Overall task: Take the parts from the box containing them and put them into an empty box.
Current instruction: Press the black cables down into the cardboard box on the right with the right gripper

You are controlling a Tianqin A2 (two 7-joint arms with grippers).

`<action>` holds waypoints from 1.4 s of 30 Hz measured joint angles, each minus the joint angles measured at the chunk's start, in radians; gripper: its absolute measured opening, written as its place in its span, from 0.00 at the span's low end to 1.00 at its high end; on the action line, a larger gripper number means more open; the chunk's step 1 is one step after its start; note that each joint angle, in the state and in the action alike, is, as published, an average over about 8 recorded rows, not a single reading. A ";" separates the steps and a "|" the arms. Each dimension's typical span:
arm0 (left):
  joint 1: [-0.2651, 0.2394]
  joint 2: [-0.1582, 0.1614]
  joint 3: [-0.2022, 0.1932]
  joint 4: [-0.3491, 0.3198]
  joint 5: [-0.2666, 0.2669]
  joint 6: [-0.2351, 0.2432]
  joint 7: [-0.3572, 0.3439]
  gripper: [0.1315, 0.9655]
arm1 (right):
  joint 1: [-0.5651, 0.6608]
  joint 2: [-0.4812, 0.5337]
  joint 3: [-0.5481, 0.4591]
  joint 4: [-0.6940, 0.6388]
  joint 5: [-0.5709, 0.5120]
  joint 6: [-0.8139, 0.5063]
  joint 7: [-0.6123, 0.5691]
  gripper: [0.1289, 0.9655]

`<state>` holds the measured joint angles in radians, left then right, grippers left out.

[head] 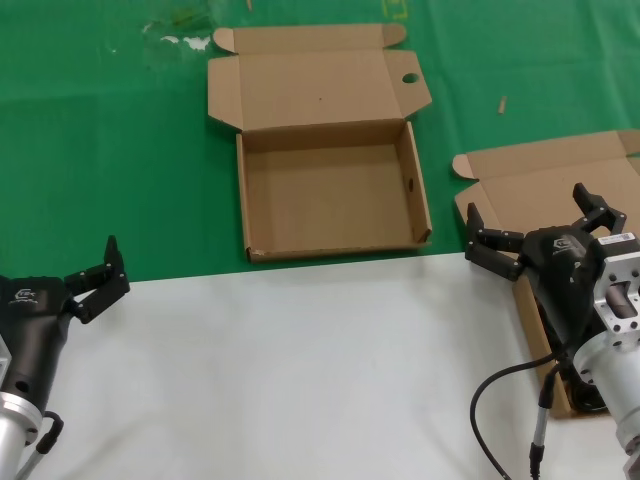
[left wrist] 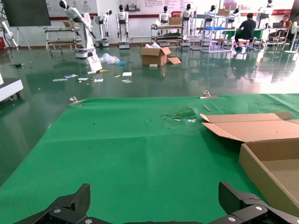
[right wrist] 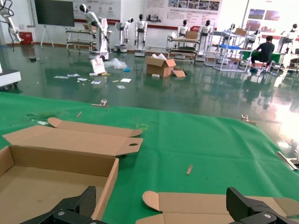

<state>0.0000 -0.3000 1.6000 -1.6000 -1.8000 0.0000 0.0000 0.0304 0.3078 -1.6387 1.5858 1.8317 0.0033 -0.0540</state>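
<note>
Parts box (head: 545,180): at bench (head: 300,380) right edge, directly under and beyond right hand (head: 540,232), contents hidden. Right hand: spread wide, nothing held, nearer arm. Empty box (head: 330,190): centre, well leftward. Left hand (head: 95,280): open, empty, parked far left.

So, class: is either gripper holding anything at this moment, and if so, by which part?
Nothing is held. The left gripper hangs open over the white surface, and the right gripper is open above the box containing them, touching nothing.
</note>
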 joint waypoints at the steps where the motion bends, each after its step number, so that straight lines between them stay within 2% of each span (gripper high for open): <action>1: 0.000 0.000 0.000 0.000 0.000 0.000 0.000 1.00 | 0.000 0.000 0.000 0.000 0.000 0.000 0.000 1.00; 18: 0.000 0.000 0.000 0.000 0.000 0.000 0.000 1.00 | 0.000 0.000 0.001 0.000 -0.001 0.000 -0.001 1.00; 27: 0.000 0.000 0.000 0.000 0.000 0.000 0.000 1.00 | -0.012 -0.015 0.030 0.035 -0.149 0.053 -0.117 1.00; 34: 0.000 0.000 0.000 0.000 0.000 0.000 0.000 1.00 | -0.074 0.070 0.020 0.099 -0.212 0.066 -0.241 1.00; 42: 0.000 0.000 0.000 0.000 0.000 0.000 0.000 1.00 | -0.252 0.257 0.080 0.191 -0.254 -0.096 -0.253 1.00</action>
<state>0.0000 -0.3000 1.6000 -1.6000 -1.7999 0.0000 0.0000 -0.2211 0.5649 -1.5589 1.7770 1.5782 -0.0927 -0.3065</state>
